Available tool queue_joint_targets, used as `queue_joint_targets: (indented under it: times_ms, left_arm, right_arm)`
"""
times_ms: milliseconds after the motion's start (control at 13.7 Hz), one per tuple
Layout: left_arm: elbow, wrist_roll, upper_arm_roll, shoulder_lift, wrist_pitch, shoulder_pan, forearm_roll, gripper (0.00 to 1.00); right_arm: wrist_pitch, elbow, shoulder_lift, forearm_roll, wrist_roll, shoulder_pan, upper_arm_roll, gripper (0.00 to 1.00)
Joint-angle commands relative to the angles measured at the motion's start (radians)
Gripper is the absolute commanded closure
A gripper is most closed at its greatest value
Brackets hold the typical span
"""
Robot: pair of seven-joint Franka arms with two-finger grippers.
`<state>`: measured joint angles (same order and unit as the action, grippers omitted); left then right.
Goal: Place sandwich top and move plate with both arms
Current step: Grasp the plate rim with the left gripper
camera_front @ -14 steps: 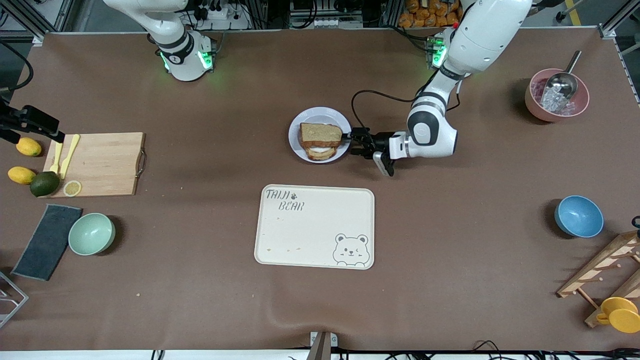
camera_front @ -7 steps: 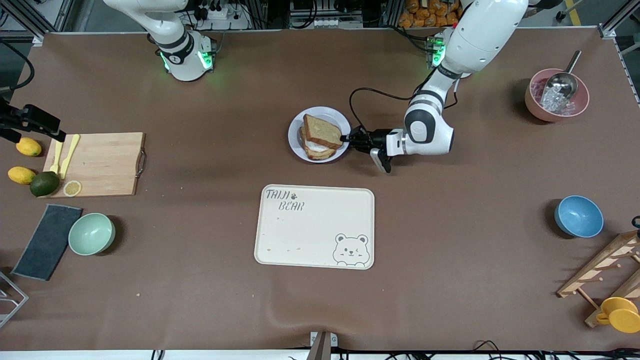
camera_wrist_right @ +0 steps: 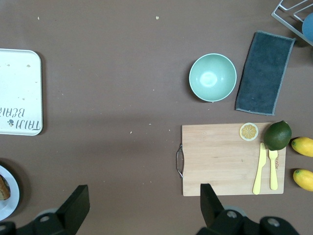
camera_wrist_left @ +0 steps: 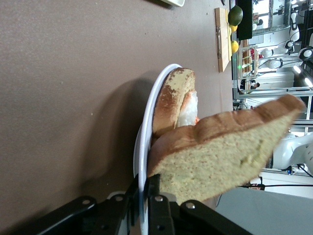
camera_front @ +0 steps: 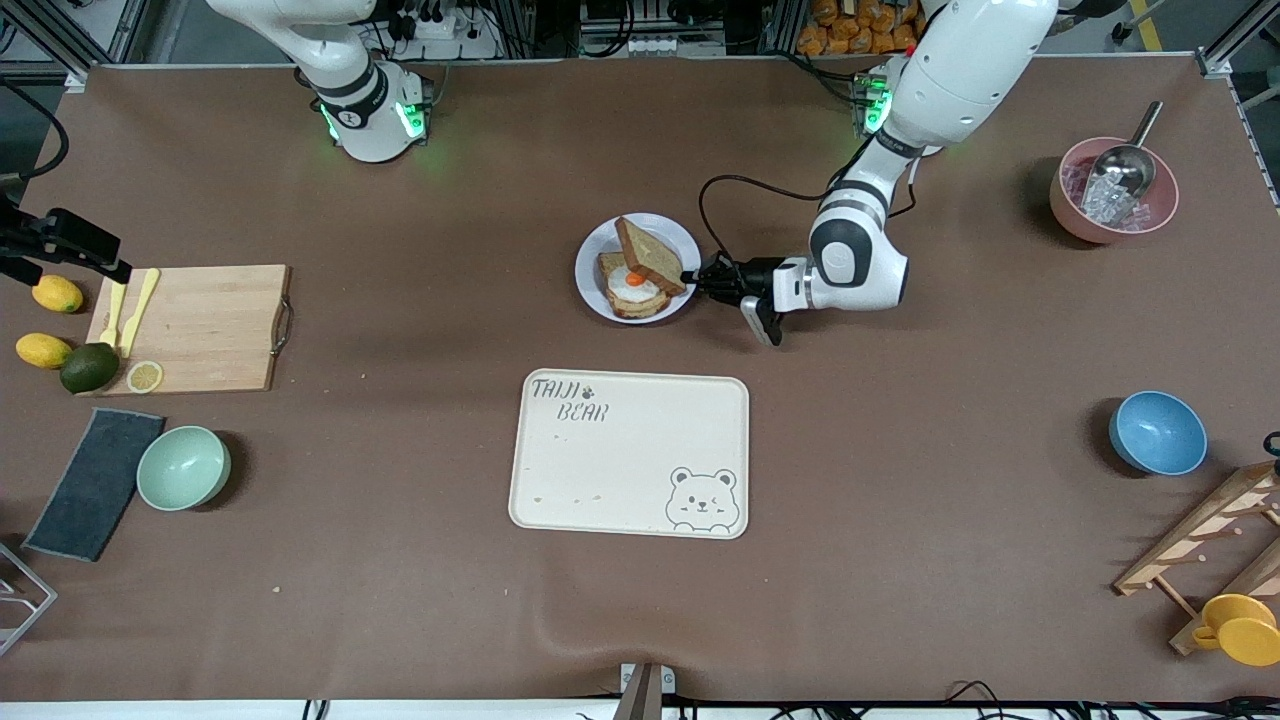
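The plate (camera_front: 597, 243) sits mid-table, farther from the front camera than the tray. On it lies a bread slice with a fried egg (camera_front: 631, 290). The sandwich top (camera_front: 651, 256) stands tilted on edge over it, leaning toward the left arm's end, so the egg shows. My left gripper (camera_front: 696, 277) is low at the plate's edge, shut on the rim. In the left wrist view the rim (camera_wrist_left: 145, 132) runs between the fingers of the left gripper (camera_wrist_left: 145, 190), and the sandwich top (camera_wrist_left: 225, 152) rests against one finger. My right gripper (camera_wrist_right: 143, 192) is open and empty, high over bare table beside the cutting board.
A cream bear-print tray (camera_front: 630, 455) lies nearer the front camera than the plate. Toward the right arm's end are a cutting board (camera_front: 195, 325) with yellow cutlery, lemons, an avocado, a mint bowl (camera_front: 183, 467) and a dark cloth. Toward the left arm's end are a pink bowl (camera_front: 1113, 190) with a scoop, a blue bowl (camera_front: 1157, 432) and a wooden rack.
The left gripper has moved in onto the plate's rim. The sandwich top, flat on the sandwich before, has tipped up on edge and the egg now shows. The right arm waits.
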<state>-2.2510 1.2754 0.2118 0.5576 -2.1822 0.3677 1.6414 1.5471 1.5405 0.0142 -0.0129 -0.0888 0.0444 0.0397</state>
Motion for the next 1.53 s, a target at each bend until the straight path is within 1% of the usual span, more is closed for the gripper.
queue_joint_targets:
  times_ms: [0,439,1023,1316,1462]
  left_arm:
    - [-0.010,0.030,0.006,-0.012,-0.021,-0.003,0.034,1.00]
    - [-0.022,0.027,0.011,-0.018,-0.002,-0.039,0.037,1.00]
    - [-0.061,0.035,0.011,-0.059,0.191,-0.150,0.035,1.00]
    - [-0.070,0.059,0.011,-0.059,0.223,-0.176,0.035,1.00]
    - [-0.074,0.061,0.011,-0.058,0.287,-0.209,0.035,1.00]
  right_arm:
    - [-0.018,-0.020,0.004,0.022,0.011,-0.004,-0.003,0.00]
    - [-0.018,-0.020,0.006,0.022,0.011,-0.004,-0.003,0.00]
    - [-0.018,-0.019,0.007,0.022,0.011,-0.003,-0.001,0.00]
    - [-0.018,-0.019,0.007,0.022,0.011,-0.003,-0.001,0.00]
    - [-0.018,-0.019,0.007,0.022,0.011,-0.003,-0.001,0.00]
